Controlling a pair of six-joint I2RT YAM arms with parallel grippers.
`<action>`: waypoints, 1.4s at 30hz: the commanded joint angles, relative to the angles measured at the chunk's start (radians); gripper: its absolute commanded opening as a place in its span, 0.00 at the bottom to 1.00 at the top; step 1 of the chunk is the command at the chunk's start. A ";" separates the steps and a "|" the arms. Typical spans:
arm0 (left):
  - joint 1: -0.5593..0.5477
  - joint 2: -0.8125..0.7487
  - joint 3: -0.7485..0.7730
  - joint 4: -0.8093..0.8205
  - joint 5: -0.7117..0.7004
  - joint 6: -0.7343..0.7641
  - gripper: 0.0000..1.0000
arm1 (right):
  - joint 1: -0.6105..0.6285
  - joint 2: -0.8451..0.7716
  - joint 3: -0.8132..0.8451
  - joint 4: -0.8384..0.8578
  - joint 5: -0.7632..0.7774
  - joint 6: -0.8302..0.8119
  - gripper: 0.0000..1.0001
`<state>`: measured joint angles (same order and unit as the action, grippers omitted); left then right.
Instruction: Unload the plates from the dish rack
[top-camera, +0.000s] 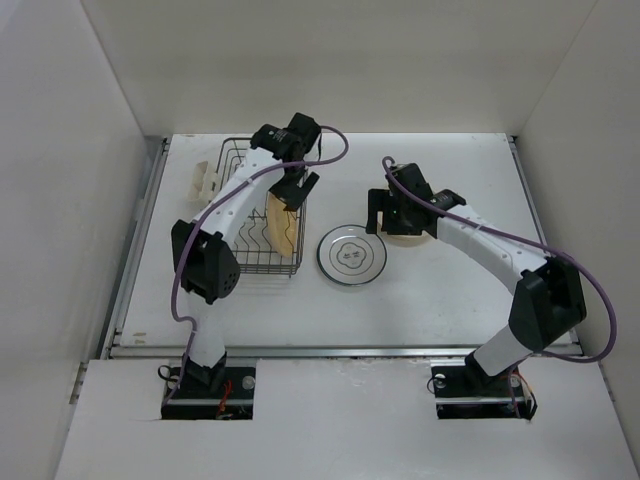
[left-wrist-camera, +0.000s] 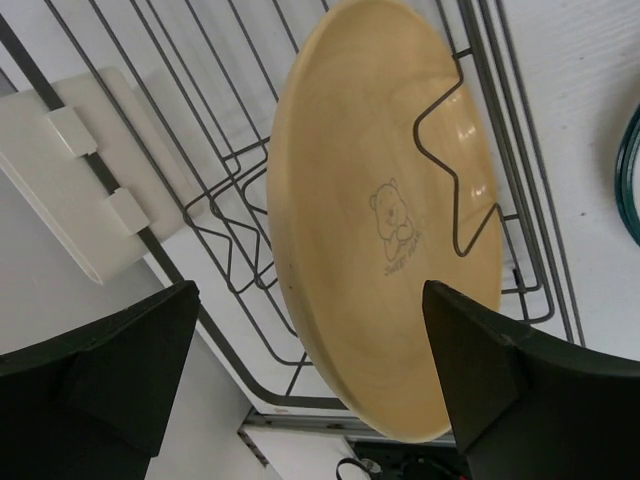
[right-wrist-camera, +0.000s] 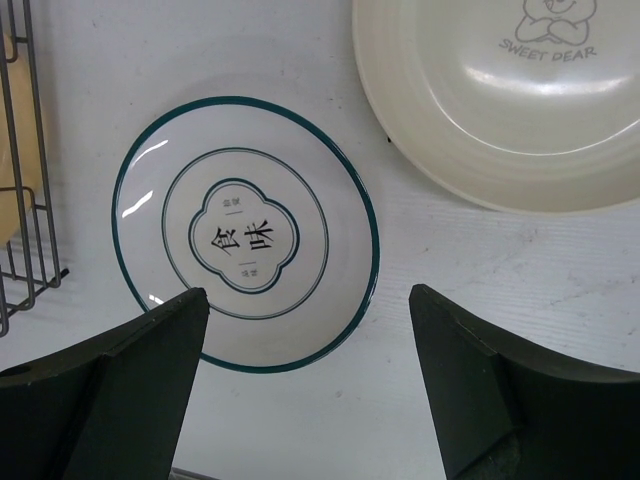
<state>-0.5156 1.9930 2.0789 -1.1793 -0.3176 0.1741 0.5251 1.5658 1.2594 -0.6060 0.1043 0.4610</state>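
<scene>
The dark wire dish rack (top-camera: 262, 262) sits at the left of the table. One tan plate (top-camera: 283, 228) stands on edge in it, leaning on a wire prong. My left gripper (top-camera: 297, 190) hangs just above that plate. In the left wrist view the tan plate (left-wrist-camera: 380, 210) shows a small bear mark, and the left gripper (left-wrist-camera: 310, 350) is open with its fingers wide on either side, not touching the plate. A white plate with a dark green rim (top-camera: 352, 255) lies flat on the table. My right gripper (right-wrist-camera: 310, 320) is open above the white plate (right-wrist-camera: 245, 235), holding nothing.
A cream plate (right-wrist-camera: 510, 90) with a bear mark lies flat beside the white one, partly under the right arm (top-camera: 470, 235). A white plastic piece (top-camera: 205, 180) lies just outside the rack's left side. The rack's edge (right-wrist-camera: 25, 200) shows at the left of the right wrist view.
</scene>
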 joint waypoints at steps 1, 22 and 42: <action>0.002 -0.010 0.000 -0.057 -0.078 -0.007 0.88 | 0.010 -0.030 -0.002 0.014 0.020 0.010 0.87; 0.002 0.015 0.216 -0.025 -0.270 -0.091 0.00 | 0.010 -0.041 0.017 -0.004 0.049 0.010 0.87; 0.182 -0.232 0.136 0.204 0.462 -0.266 0.00 | -0.097 -0.105 0.015 0.430 -0.447 0.137 0.94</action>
<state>-0.3962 1.7390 2.2505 -0.9546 -0.2150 -0.0219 0.4740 1.4796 1.2667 -0.3626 -0.2096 0.5255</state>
